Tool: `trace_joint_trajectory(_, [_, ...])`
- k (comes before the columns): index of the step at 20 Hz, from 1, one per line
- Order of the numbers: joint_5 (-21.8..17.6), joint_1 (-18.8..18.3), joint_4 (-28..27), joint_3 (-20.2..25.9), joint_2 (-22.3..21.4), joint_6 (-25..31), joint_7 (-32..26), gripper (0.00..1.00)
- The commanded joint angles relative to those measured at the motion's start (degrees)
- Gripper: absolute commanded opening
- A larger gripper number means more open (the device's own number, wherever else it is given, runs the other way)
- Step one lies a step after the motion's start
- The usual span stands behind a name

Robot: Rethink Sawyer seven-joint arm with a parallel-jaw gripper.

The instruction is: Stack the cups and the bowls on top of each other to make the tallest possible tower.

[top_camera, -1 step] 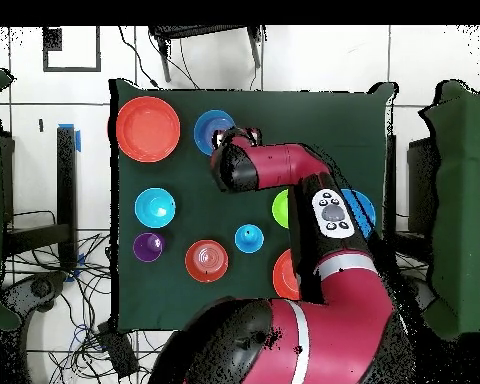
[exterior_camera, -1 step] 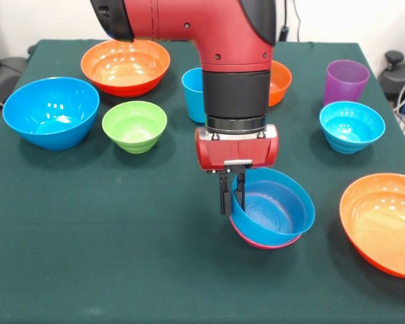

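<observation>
Green table (exterior_camera, -1 step: 121, 270) carries all items. Arm (exterior_camera, -1 step: 216, 40) drops in from the top of the front view, blocking part of the light blue cup (exterior_camera, -1 step: 192, 94) and most of a small orange bowl (exterior_camera, -1 step: 279, 82) behind it.

Large orange bowl (exterior_camera, -1 step: 383, 221) at the right is cut off by the frame edge. A second large orange bowl (exterior_camera, -1 step: 125, 66) sits at the far left, with the large blue bowl (exterior_camera, -1 step: 51, 111) to the left in front of it. Cyan bowl (exterior_camera, -1 step: 352, 125) and green bowl (exterior_camera, -1 step: 134, 125) are mid-sized; purple cup (exterior_camera, -1 step: 345, 81) stands behind the cyan one.

Tower (exterior_camera, -1 step: 273, 212): a blue bowl nested in a pink bowl (exterior_camera, -1 step: 263, 243), of which only a thin rim strip shows.

Gripper (exterior_camera, -1 step: 231, 196): fingers straddle the blue bowl's left wall, one outside, one inside, clamped on the rim. The overhead view hides the fingertips under the wrist.
</observation>
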Motion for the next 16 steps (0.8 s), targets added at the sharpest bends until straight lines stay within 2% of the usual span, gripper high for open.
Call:
trace_joint_trajectory(1, [-3.9,-1.2,-0.8,5.0,0.1,0.7,-3.6,0.00])
trace_joint_trajectory(16, [-4.7,-2.6,-0.1,7.2,-0.1,-1.5,-3.0,0.00])
